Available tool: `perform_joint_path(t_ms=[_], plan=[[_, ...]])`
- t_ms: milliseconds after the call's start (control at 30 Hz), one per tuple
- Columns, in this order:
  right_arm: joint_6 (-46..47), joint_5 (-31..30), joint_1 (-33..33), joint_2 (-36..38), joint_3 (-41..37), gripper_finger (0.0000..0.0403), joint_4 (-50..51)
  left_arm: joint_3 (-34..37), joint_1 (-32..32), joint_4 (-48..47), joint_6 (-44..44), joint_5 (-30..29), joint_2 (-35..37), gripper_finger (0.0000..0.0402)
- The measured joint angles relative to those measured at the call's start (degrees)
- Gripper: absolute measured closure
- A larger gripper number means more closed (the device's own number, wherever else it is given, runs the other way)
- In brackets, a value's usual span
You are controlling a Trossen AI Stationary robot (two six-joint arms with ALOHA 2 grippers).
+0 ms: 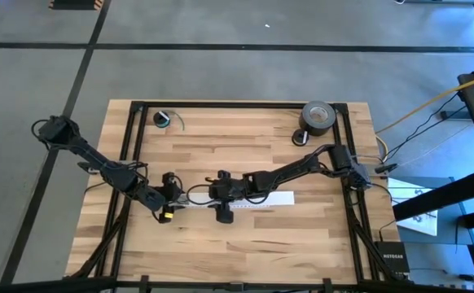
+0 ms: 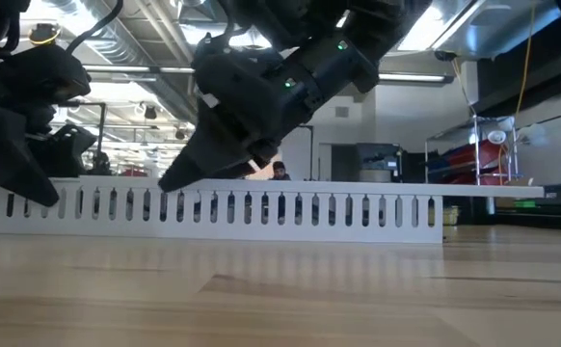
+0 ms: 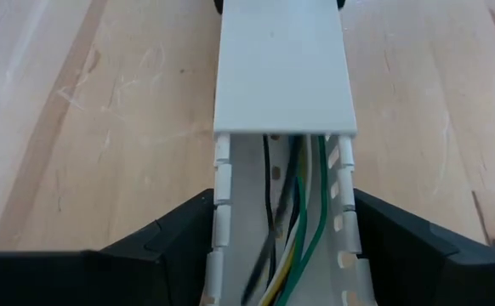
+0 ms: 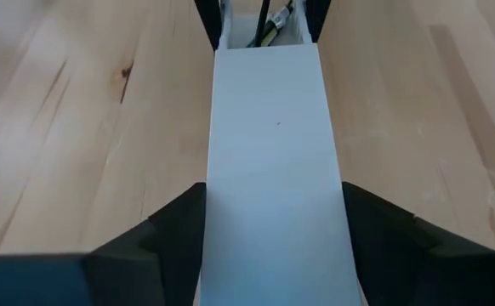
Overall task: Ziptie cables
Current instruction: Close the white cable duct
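A long white slotted duct [image 1: 274,198] lies flat on the table, its lid [image 3: 283,68] covering all but the left end. In that open end lie the cables [image 3: 298,229]: thin green, yellow, black and pale wires. My left gripper [image 3: 281,246] is at the duct's left end, one finger on each side. My right gripper [image 4: 273,246] straddles the covered part a little to the right [image 1: 221,195], and its fingers meet the lid's edges. No ziptie is in view. My left gripper pinches the duct's uncovered left end between its two fingers, which sit against the outsides of the slotted side walls [image 3: 222,212]. It comes slanting down from the table's left, its fingers lying along the duct. The duct stays flat on the table. My right gripper has the covered duct between its two fingers, which sit against the lid's two long edges [image 4: 213,229]. It comes slanting down from the table's right, pointing along the duct toward my left gripper. The duct rests on the table.
A roll of black tape [image 1: 318,116] sits at the far right of the table. A small round coil with a green wire [image 1: 165,120] sits at the far left. The wood in front of the duct [image 2: 280,289] is bare.
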State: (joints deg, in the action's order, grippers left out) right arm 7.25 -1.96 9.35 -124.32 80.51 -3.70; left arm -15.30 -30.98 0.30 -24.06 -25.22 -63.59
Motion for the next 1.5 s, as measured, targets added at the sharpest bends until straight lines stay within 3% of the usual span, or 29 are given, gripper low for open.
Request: perform_joint_path(t_ms=[600,1300,1500], plan=[[1.58,-0.99,0.01,-4.40,5.04,0.0188,-3.81,0.05,0.02,0.37,-0.02,1.02,0.00,0.0168],[1.38,0.48,-0.05,-14.49,19.01,0.0181,-4.20,0.06,-0.04,0.22,0.06,1.37,0.00,0.0168],[1.25,0.04,-0.07,-14.33,19.32,0.0149,-1.75,-0.05,0.08,1.37,-1.44,0.48,-0.02,0.0168]])
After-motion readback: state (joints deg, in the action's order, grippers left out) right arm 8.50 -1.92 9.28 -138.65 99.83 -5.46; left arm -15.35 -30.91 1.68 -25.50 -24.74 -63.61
